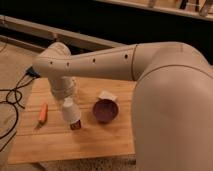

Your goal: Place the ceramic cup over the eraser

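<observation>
Well, at the far left a small orange carrot-like stick [43,112] lay on the light wooden table [100,142], well apart from the rest.

Next came the robot's cream two-finger gripper [65,99], hanging above the table. Its fingers were clenched on the small plain white ceramic cup [70,111]. The cup was upside down, tipped a little, with its open mouth just above the small dark block eraser [76,125]. Only the bottom bit of the eraser showed under the cup's rim.

Just to the right sat the round dark maroon bowl [105,110], and a small white angular object [107,95] was behind it.

Some things could go wrong. The cup was tipped, so one side of its rim could land on top of the eraser and not around it. Then the cup would sit crooked or fall over when let go. The rim could also push the eraser away across the wood. If the cup slid right, it could bump the bowl, which was near.
</observation>
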Controlling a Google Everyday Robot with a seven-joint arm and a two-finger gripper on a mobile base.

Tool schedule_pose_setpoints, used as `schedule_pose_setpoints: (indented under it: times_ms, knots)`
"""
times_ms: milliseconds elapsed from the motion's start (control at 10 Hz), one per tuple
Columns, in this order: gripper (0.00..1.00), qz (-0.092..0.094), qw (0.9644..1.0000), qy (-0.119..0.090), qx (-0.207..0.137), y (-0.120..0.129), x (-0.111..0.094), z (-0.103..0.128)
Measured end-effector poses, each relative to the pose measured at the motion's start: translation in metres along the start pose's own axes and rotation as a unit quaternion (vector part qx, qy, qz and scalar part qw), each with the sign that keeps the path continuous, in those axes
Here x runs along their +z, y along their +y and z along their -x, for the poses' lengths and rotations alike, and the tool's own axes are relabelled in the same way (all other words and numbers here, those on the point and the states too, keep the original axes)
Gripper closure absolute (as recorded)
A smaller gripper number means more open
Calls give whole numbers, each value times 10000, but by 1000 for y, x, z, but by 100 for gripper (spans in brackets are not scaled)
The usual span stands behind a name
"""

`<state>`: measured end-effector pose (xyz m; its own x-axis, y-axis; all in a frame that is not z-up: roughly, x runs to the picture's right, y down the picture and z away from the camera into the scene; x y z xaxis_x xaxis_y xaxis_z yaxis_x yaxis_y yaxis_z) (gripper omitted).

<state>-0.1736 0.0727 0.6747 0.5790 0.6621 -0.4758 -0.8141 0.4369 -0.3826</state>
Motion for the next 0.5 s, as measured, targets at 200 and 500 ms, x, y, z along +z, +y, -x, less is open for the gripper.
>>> schedule_pose_setpoints:
  times_ms: [200, 500]
  knots:
    - [100, 56, 9999, -83, -50, -3, 9, 0]
    - [100, 77, 9999, -43, -68, -7, 22, -4]
